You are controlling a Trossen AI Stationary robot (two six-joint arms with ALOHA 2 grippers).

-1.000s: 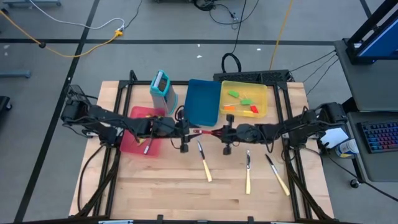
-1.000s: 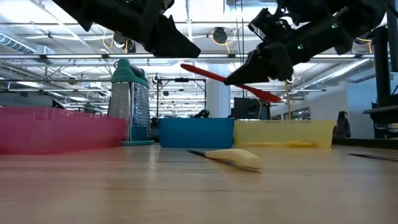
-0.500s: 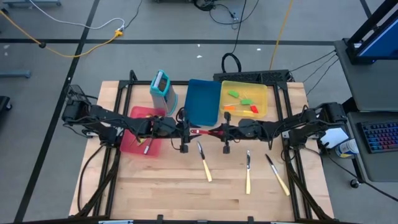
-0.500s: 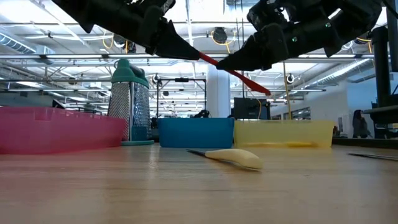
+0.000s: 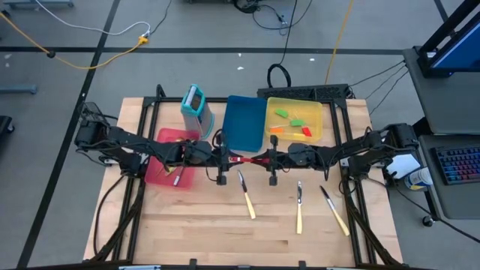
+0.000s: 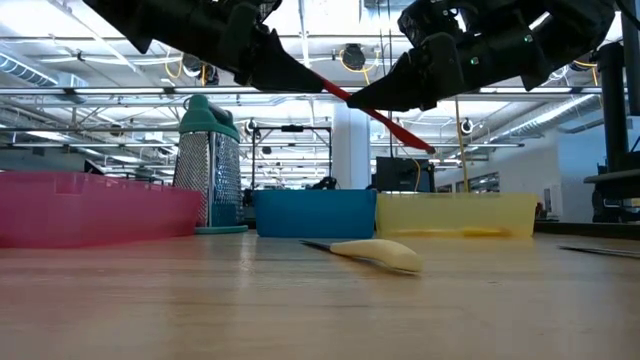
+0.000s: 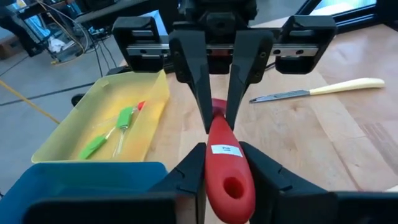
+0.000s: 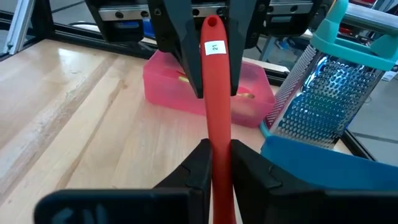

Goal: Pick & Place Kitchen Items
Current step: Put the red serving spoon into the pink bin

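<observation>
At the high view's centre, both jaws clamped one red utensil (image 5: 246, 159): left gripper (image 5: 227, 157) and right gripper (image 5: 264, 159) above the bench (image 5: 225, 232).

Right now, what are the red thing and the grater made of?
The red utensil looks like smooth matte plastic or silicone: one even colour, a soft sheen and a small sticker. The grater looks like shiny metal, punched with little holes that glint, with a teal plastic-looking frame and handle.

Two black jointed arms, black cables; tapered matte-black pincer fingers (image 7: 189, 68).
</observation>
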